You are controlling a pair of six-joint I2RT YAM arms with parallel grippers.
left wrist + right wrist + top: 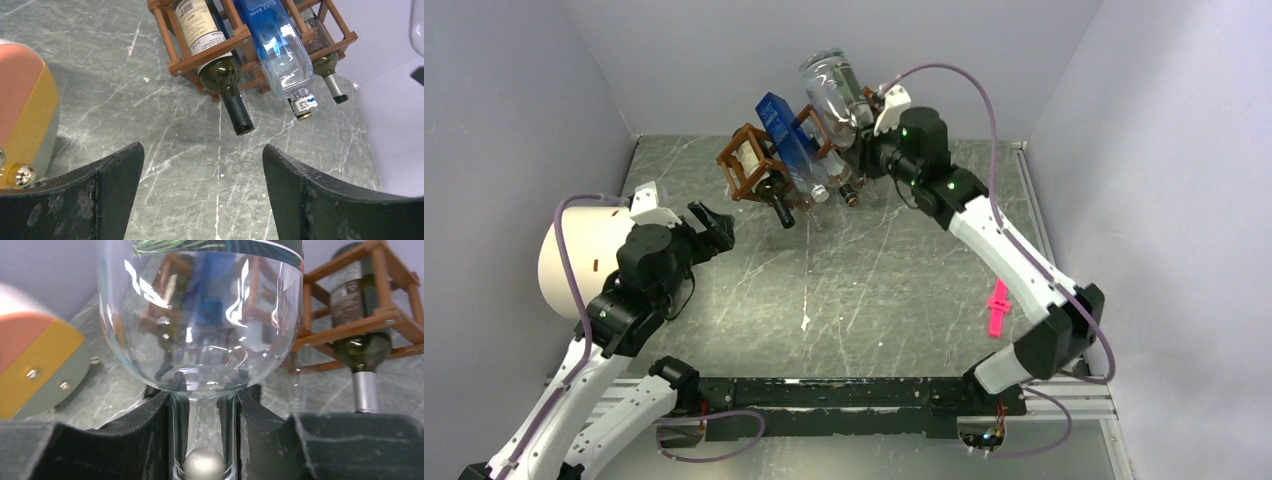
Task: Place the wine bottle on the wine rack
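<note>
- Wine bottle (829, 88), clear glass, hangs tilted above the wine rack (746, 165) at the table's (874, 280) twelve o'clock, its neck clamped in the right gripper (202, 432).
- Rack cells hold a blue bottle (275, 50) and two dark bottles (222, 70).
- Left gripper (202, 160) stands wide apart at nine o'clock.

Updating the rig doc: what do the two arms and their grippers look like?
Left arm and right arm: white shells, black joints, a purple cable looping along each. White wrist camera mounts. Green lights on the right. Fingers black, curved, scuffed.
</note>
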